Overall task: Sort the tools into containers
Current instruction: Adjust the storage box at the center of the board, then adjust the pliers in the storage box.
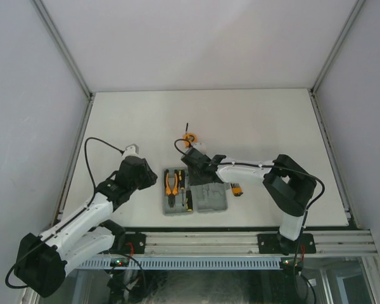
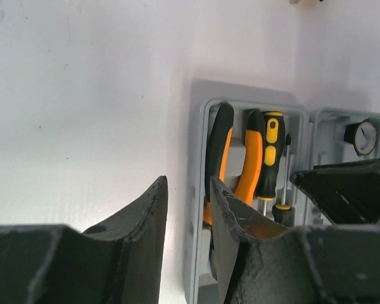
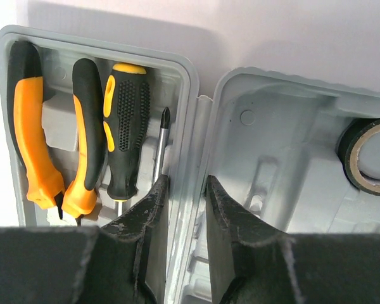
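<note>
The grey hinged case [image 1: 212, 201] lies open near the front edge. Its left half holds the orange-handled pliers [image 3: 31, 133], one black-and-yellow screwdriver [image 3: 123, 126] and a second screwdriver [image 3: 161, 142] whose handle is under my finger. The dark ring [image 3: 367, 155] sits in the right half. My right gripper [image 3: 185, 187] is open, its fingers either side of the hinge ridge. My left gripper [image 2: 189, 190] is open, with the case's left wall [image 2: 199, 190] showing between its fingers. The orange tape measure [image 1: 190, 137] lies behind the case and the bit set [image 1: 236, 189] to its right.
White walls with metal corner posts enclose the white table. A slotted metal rail [image 1: 209, 244] runs along the near edge. My right arm [image 1: 253, 170] reaches across above the bit set.
</note>
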Robot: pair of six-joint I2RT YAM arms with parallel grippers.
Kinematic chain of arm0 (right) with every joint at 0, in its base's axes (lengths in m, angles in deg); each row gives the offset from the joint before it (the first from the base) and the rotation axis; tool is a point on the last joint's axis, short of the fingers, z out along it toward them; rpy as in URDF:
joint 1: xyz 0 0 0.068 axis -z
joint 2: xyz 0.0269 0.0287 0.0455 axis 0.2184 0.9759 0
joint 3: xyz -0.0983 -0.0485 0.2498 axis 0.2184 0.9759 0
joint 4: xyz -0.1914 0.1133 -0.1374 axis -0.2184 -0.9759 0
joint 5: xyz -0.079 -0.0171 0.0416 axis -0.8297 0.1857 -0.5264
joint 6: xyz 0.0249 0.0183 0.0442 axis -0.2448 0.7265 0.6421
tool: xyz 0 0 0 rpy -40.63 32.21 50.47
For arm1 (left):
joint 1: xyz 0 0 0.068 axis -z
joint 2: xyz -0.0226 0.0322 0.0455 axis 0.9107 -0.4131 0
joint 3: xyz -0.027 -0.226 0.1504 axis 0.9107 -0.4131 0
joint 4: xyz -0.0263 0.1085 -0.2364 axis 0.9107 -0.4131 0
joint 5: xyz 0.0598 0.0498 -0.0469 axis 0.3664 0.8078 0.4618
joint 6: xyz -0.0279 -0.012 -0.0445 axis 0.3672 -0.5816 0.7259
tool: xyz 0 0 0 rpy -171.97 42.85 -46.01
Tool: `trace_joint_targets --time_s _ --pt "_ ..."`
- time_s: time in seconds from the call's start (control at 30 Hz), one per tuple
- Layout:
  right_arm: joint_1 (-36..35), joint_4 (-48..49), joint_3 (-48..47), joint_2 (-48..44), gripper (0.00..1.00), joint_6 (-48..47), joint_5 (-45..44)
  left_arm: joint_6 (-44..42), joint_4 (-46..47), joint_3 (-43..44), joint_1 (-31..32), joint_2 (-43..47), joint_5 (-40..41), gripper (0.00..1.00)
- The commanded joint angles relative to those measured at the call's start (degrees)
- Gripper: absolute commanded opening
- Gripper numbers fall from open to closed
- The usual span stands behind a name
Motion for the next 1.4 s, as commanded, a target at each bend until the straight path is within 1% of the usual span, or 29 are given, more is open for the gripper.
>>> trace_joint_targets --time_s 0.0,0.23,0.43,0.57,0.7,0.97,1.2,1.37 --pt "-1.9 -5.4 5.9 -1.8 0.14 1.6 -0.6 -1.4 2.0 4.3 2.1 -2.4 -0.3 0.37" --pt "-2.4 -3.4 8.7 -3.3 0.12 3.1 0.1 -1.2 2.1 8.3 7.2 -9.0 2.7 0.36" --pt "-2.4 -2.7 8.8 -3.4 0.1 3.2 0.7 -3.0 3.2 11.3 7.9 -16.4 2.4 0.33" --pt "-2.4 -2.4 9.0 -3.4 0.09 3.0 0.6 -3.5 3.7 13.4 8.4 -19.9 2.6 0.33" --pt "-2.4 -1.8 9.7 -3.4 0.08 3.3 1.0 -6.0 4.5 14.9 8.5 -22.9 3.2 0.32" --pt "-2.4 -1.5 10.3 -3.4 0.07 3.4 1.0 -8.1 5.4 17.1 8.6 -28.8 3.3 0.26" --pt "-2.6 -1.8 10.3 -3.3 0.06 3.5 0.5 -8.9 5.5 16.5 9.2 -30.1 4.2 0.17" --pt "-2.6 -2.1 10.4 -3.2 0.06 3.6 0.3 -8.6 5.3 15.0 9.8 -29.5 4.5 0.14"
